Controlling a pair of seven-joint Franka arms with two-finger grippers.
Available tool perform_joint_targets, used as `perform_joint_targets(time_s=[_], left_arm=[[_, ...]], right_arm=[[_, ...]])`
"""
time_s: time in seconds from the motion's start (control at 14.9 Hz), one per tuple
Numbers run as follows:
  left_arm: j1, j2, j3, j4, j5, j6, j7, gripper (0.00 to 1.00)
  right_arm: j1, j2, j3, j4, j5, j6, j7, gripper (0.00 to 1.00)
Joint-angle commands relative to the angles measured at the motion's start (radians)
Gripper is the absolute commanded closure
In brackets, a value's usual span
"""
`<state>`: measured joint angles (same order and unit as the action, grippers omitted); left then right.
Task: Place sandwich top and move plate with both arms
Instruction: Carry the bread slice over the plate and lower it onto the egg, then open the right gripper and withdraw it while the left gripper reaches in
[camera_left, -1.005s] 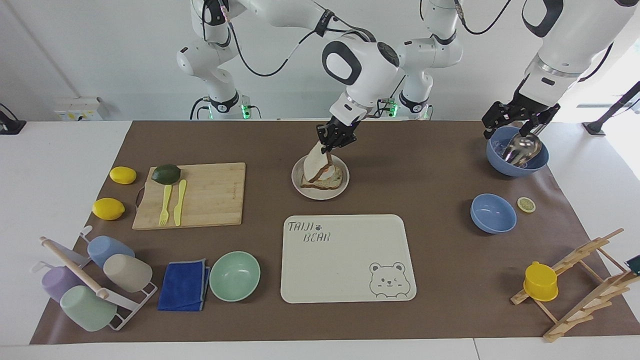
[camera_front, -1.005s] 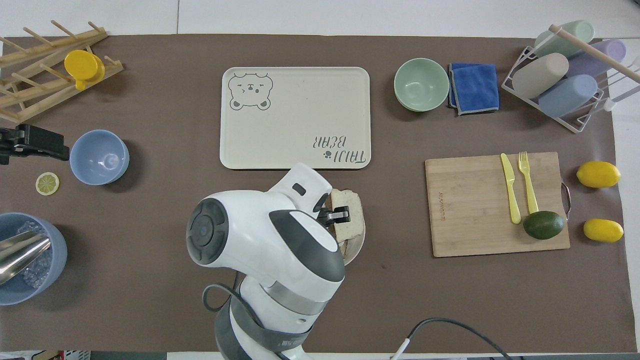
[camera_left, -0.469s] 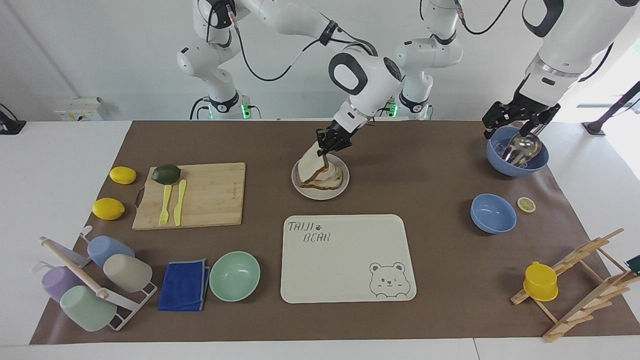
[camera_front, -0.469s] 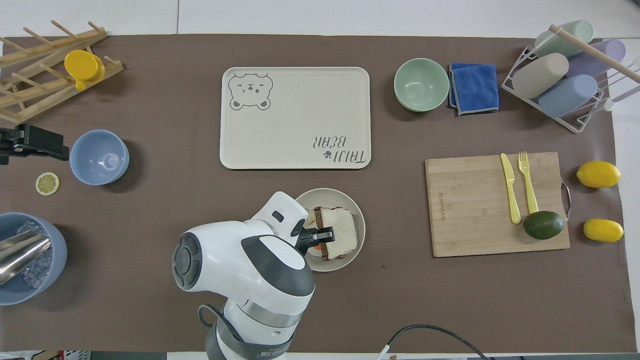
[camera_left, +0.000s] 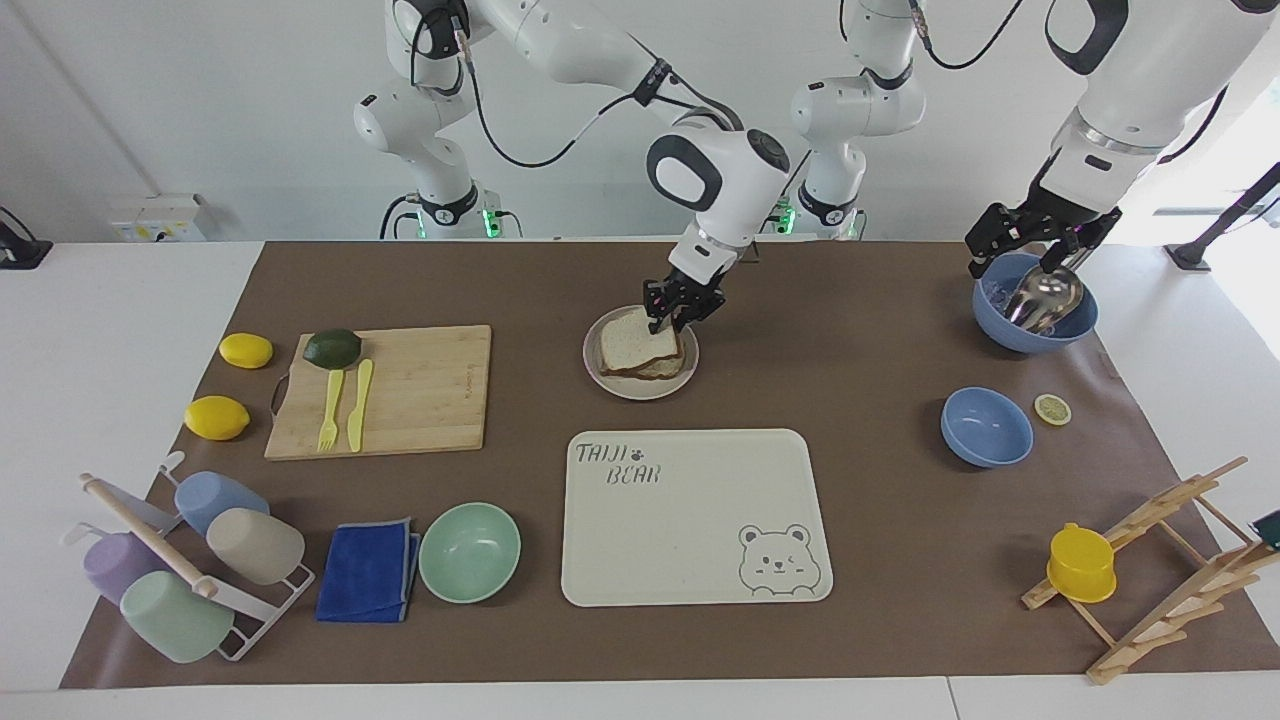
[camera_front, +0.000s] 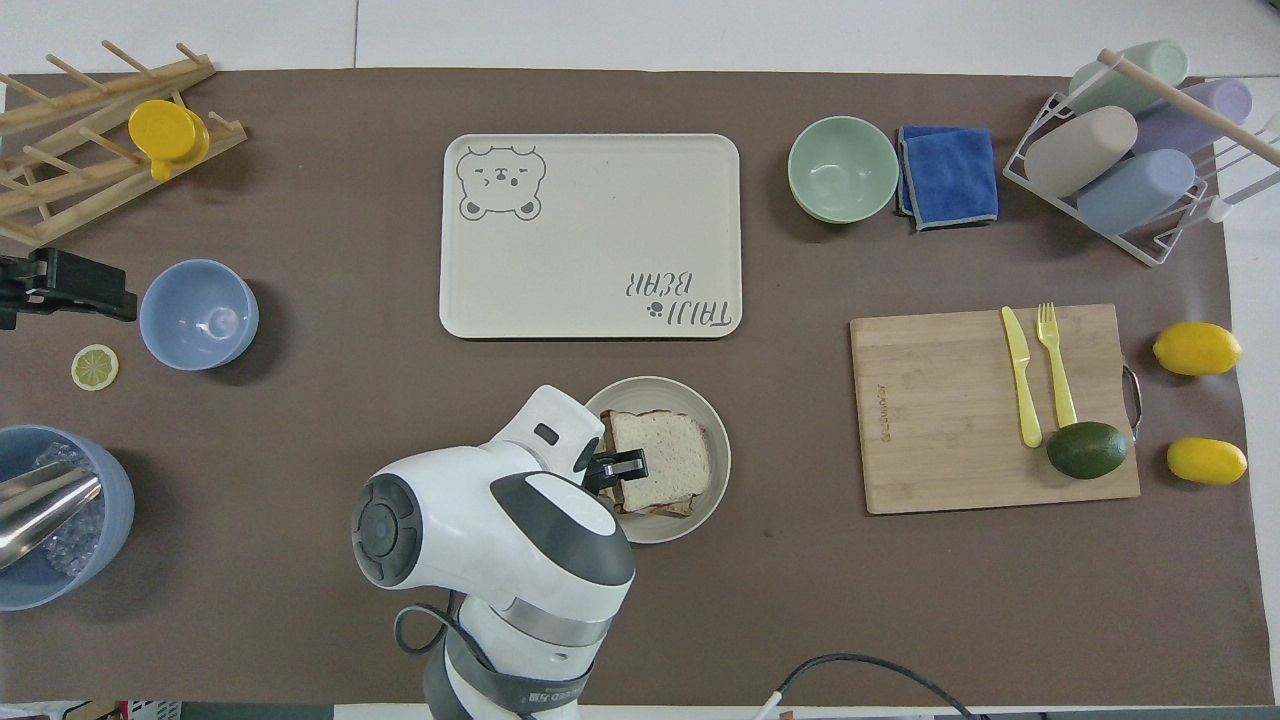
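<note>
One second ago the sandwich top (camera_left: 632, 343) was propped steeply on edge over the plate (camera_left: 640, 393), gripped at its upper edge by the right gripper (camera_left: 680, 315). Half a second ago it was partly lowered. Now the slice is seen lying flat, square on the lower part of the sandwich (camera_left: 655, 372), so that the filling is covered. In the overhead view the sandwich top (camera_front: 660, 460) is well inside the plate's rim (camera_front: 722, 440).

The right gripper has been brought down to the slice's edge on the side nearer the robots and toward the left arm's end of the table. From the overhead view the right gripper (camera_front: 615, 467) is seen over that edge. Whether the bread is clamped or already let go cannot be told.

The left gripper (camera_left: 1040, 245) is held high above the table, near the empty blue bowl. It is fully open, and the arm is judged to be waiting.

Placement is judged to be done, or all but done. Full release and withdrawal of the right gripper remain. After that the plate has to be taken by both arms, probably toward the bear tray (camera_left: 690, 560), which lies farther from the robots than the plate.
</note>
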<state>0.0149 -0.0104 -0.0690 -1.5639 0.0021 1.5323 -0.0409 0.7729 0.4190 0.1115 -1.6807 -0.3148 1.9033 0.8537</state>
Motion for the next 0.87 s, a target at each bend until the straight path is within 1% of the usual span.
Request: perform_joint_targets(time_s=[0.0, 0.13, 0.27, 0.33, 0.4, 0.47, 0.67, 0.74, 0.8], left_arm=[[0.014, -0.025, -0.009, -0.027, -0.004, -0.003, 0.001, 0.00], [0.014, -0.026, -0.011, -0.037, -0.004, -0.001, 0.001, 0.00], [0.013, -0.040, -0.011, -0.060, -0.004, 0.008, 0.001, 0.00], [0.010, -0.048, -0.011, -0.073, -0.004, 0.009, 0.001, 0.00], [0.002, -0.060, -0.011, -0.099, -0.004, 0.015, -0.002, 0.00], [0.000, -0.077, -0.012, -0.129, -0.004, 0.026, -0.008, 0.00], [-0.049, -0.160, -0.012, -0.304, -0.008, 0.122, -0.010, 0.00], [-0.053, -0.192, -0.015, -0.368, -0.017, 0.156, -0.042, 0.00], [-0.078, -0.221, -0.017, -0.445, -0.046, 0.188, -0.077, 0.00]], right_arm=[[-0.012, -0.020, 0.008, -0.028, 0.046, 0.066, 0.028, 0.00], [-0.021, -0.026, 0.007, 0.012, 0.049, 0.092, 0.041, 0.00], [-0.082, -0.092, 0.007, 0.029, 0.057, 0.068, 0.036, 0.00], [-0.104, -0.135, 0.005, 0.027, 0.078, 0.031, 0.031, 0.00], [-0.153, -0.179, 0.002, 0.029, 0.112, -0.019, 0.013, 0.00], [-0.229, -0.219, 0.002, 0.027, 0.144, -0.067, -0.033, 0.00], [-0.423, -0.317, 0.000, 0.026, 0.243, -0.203, -0.215, 0.00], [-0.482, -0.348, 0.002, 0.027, 0.256, -0.246, -0.264, 0.00], [-0.539, -0.383, -0.001, 0.026, 0.276, -0.277, -0.353, 0.00]])
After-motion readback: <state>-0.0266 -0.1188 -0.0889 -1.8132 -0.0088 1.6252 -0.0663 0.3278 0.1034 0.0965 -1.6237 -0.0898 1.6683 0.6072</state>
